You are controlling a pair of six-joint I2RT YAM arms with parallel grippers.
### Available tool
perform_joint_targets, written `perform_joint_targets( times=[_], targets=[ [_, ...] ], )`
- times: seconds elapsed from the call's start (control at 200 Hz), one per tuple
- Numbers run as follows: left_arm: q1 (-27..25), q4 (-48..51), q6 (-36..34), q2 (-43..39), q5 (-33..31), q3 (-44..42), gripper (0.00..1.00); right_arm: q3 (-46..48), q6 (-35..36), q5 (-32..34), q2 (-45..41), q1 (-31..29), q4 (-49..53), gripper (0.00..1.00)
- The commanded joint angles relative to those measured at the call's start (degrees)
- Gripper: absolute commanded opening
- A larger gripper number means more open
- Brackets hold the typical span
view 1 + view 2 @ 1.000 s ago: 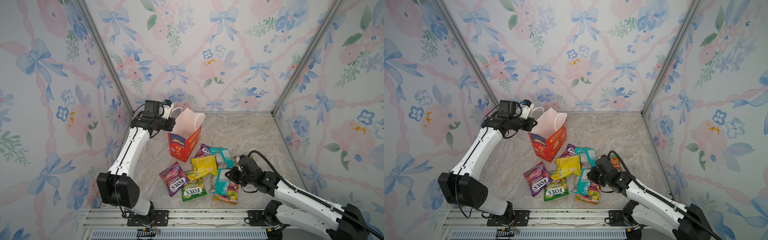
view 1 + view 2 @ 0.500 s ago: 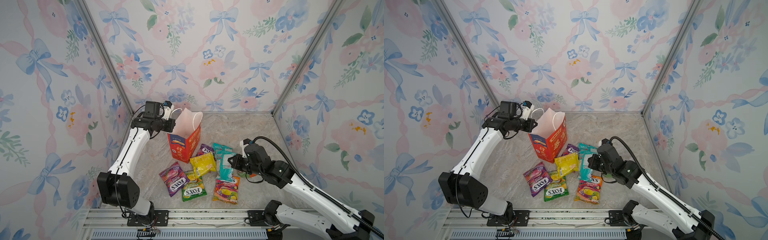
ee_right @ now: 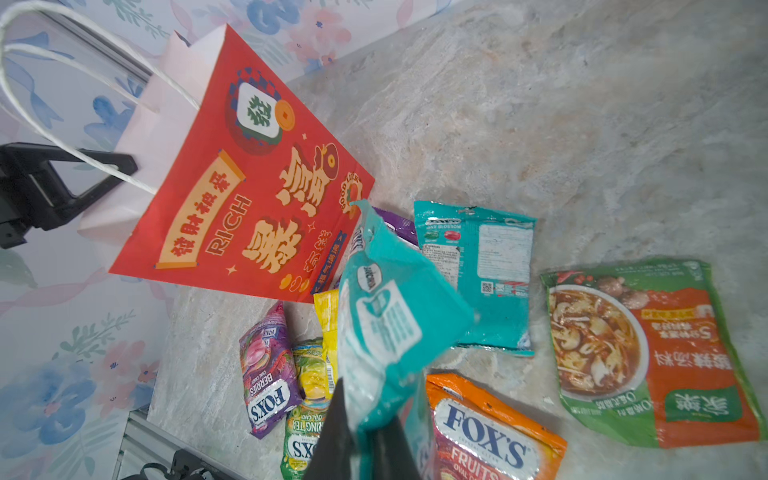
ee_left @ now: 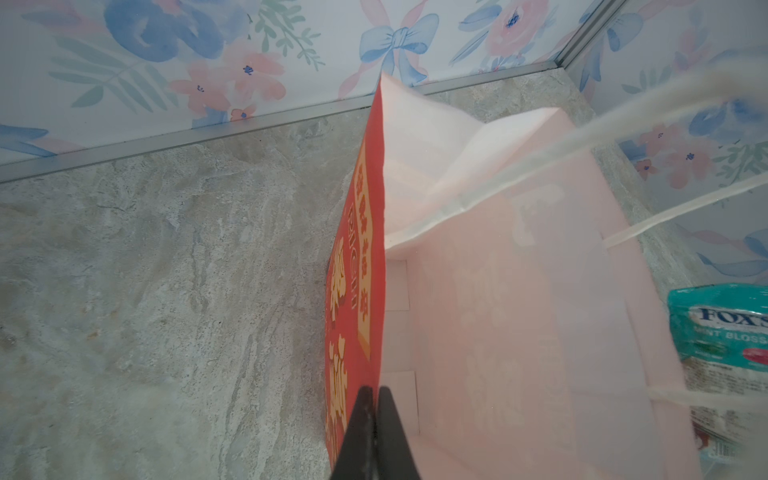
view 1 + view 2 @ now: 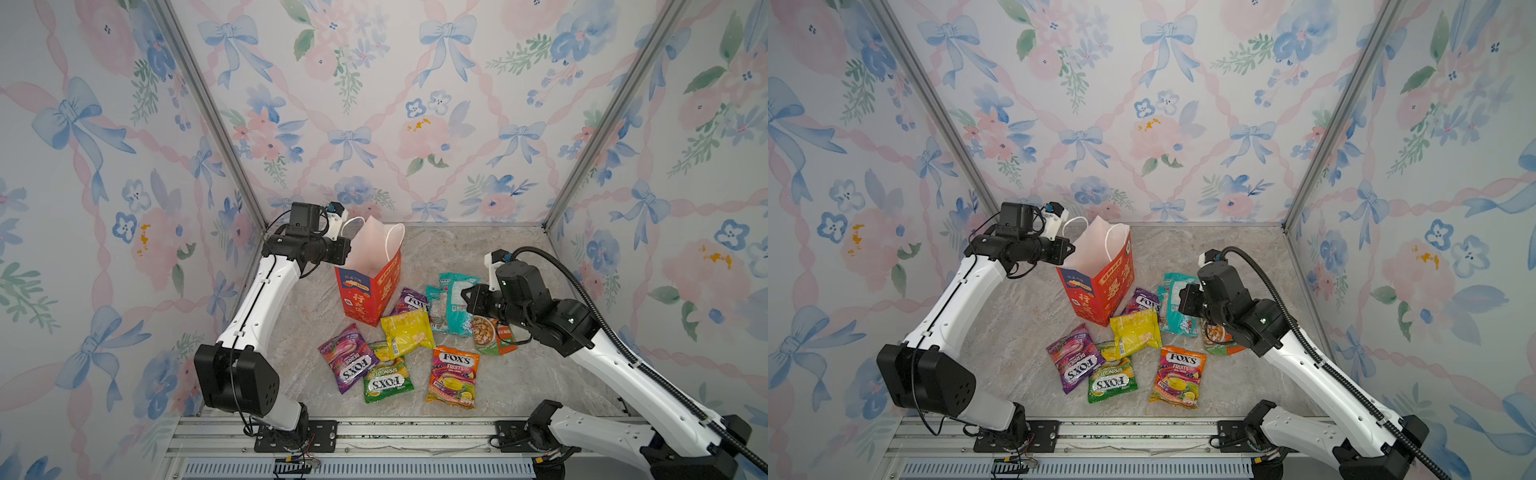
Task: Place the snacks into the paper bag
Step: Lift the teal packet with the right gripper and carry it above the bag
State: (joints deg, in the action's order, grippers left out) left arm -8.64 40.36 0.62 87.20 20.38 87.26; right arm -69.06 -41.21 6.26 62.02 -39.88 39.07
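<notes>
Left claw (image 4: 375,390) clamped on paper bag (image 5: 368,291) rim; right claw (image 3: 365,415) clamped on teal packet (image 3: 386,316), raised. Bag empty; other snacks (image 5: 453,374) on bench (image 5: 457,249).

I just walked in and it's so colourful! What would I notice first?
The bright red paper bag stands open left of centre, its rim pinched by the left gripper. Shiny snacks lie scattered in front of it, and the right gripper holds a teal packet up.

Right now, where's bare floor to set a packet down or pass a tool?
Bare floor runs from the paper bag to the back wall, and left of the bag up to the left arm. Crowded: the snacks overlap between the bag and the right tool.
</notes>
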Motion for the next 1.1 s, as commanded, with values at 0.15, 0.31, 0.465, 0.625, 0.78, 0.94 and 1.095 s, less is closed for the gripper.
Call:
perform_joint_targets(
  times=[0.15, 0.31, 0.465, 0.625, 0.78, 0.94, 1.095],
  targets=[
    [-0.1, -0.2, -0.6, -0.9, -0.3, -1.7, 0.00, -10.7, 5.0, -1.1, 5.4, 0.4, -8.4, 0.00],
    [-0.2, -0.2, -0.4, -1.2, -0.3, -2.2, 0.00, -17.4, 7.6, -2.6, 9.0, -0.2, -9.1, 0.00],
    [-0.1, -0.1, -0.2, -1.4, -0.2, -2.4, 0.00, -23.4, 9.4, -2.9, 12.1, -2.1, -10.1, 0.00],
    [-0.1, -0.2, 0.0, -1.2, -0.1, -2.5, 0.00, -29.3, 10.5, -3.8, 15.1, -4.6, -11.6, 0.00],
    [-0.1, -0.2, 0.2, -1.1, -0.2, -2.3, 0.00, -34.3, 10.7, -5.3, 19.0, -7.3, -14.2, 0.00],
    [-0.1, -0.2, 0.6, -1.1, -0.1, -2.3, 0.00, -41.9, 12.0, -6.8, 25.1, -9.6, -14.4, 0.00],
    [-0.1, -0.2, 1.0, -1.2, -0.1, -2.3, 0.00, -48.5, 12.3, -8.1, 30.6, -10.2, -14.3, 0.00]
  ],
)
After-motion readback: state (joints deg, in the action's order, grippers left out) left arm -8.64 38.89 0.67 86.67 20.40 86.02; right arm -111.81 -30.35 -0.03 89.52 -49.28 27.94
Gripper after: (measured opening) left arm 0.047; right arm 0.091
